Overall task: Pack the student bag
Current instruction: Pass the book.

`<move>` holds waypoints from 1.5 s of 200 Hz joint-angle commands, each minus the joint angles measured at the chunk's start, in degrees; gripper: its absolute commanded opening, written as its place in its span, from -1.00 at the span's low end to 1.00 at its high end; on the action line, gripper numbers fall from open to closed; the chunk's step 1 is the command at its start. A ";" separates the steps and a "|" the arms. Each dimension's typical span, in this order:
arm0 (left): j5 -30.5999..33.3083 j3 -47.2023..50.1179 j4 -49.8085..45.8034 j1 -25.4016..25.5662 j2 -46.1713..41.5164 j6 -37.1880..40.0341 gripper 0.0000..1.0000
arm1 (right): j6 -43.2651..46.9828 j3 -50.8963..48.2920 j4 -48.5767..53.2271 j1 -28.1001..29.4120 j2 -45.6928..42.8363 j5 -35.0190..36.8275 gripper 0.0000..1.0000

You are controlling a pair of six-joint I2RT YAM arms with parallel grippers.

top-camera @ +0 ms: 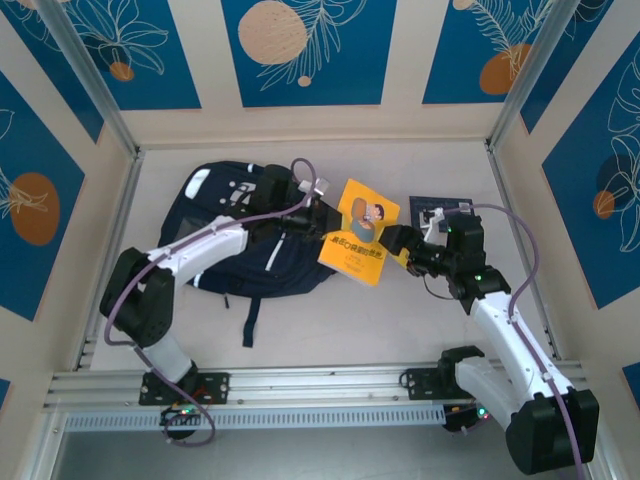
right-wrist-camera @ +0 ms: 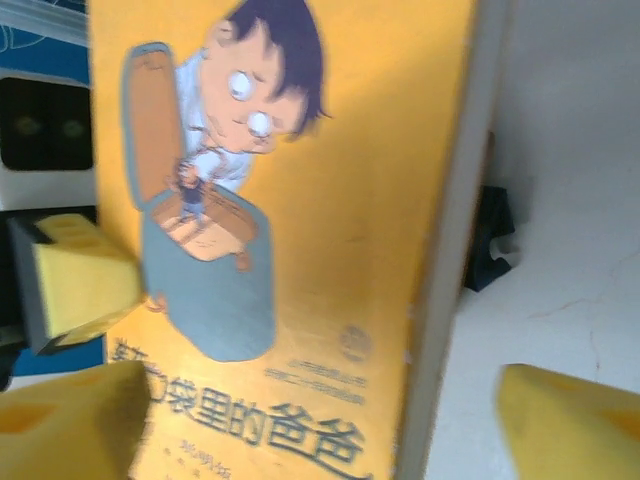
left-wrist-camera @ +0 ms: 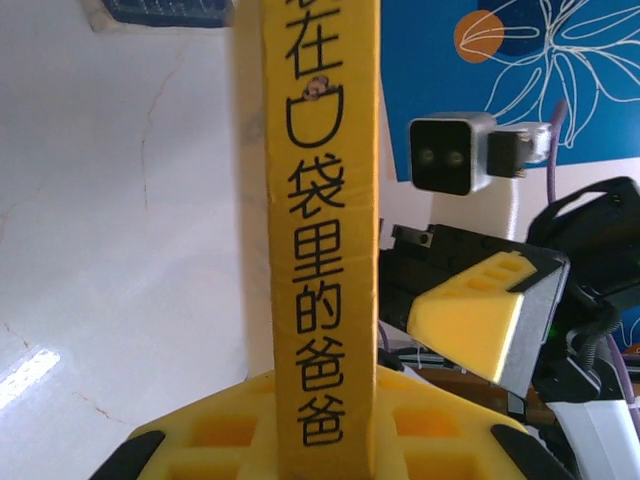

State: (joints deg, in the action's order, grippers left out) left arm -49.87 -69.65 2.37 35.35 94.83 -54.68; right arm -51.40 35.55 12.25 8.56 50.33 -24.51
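The student bag (top-camera: 240,235), navy with white stripes, lies flat on the table at the left. A yellow picture book (top-camera: 362,232) is held up just right of it. My left gripper (top-camera: 326,220) is shut on the book's left edge. In the left wrist view the book's spine (left-wrist-camera: 320,230) stands clamped between the yellow pads of the left gripper (left-wrist-camera: 325,425). My right gripper (top-camera: 398,242) is at the book's right edge and open. In the right wrist view the right gripper (right-wrist-camera: 320,430) has its fingers (right-wrist-camera: 570,425) spread wide around the cover (right-wrist-camera: 320,200), with a gap on the right.
A small navy booklet (top-camera: 440,208) lies flat behind the right gripper, near the right wall. A bag strap (top-camera: 250,320) trails toward the near rail. Frame posts and patterned walls close in the table on three sides.
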 commanded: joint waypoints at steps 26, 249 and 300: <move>0.78 2.30 11.38 -0.53 -6.20 -5.71 -1.00 | -8.09 -4.85 -12.47 -0.85 2.00 -7.21 0.98; -1.11 5.12 15.02 -0.89 -6.12 -3.85 -0.35 | -6.80 -4.57 -23.49 0.58 3.44 -21.79 -1.00; 0.03 4.96 20.61 -1.01 -4.21 -6.81 -1.00 | -6.83 -4.94 -22.92 1.10 3.61 -21.07 -0.87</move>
State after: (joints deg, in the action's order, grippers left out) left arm -49.04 -62.41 13.74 34.72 90.13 -59.99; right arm -59.88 29.65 -12.64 8.86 54.22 -43.22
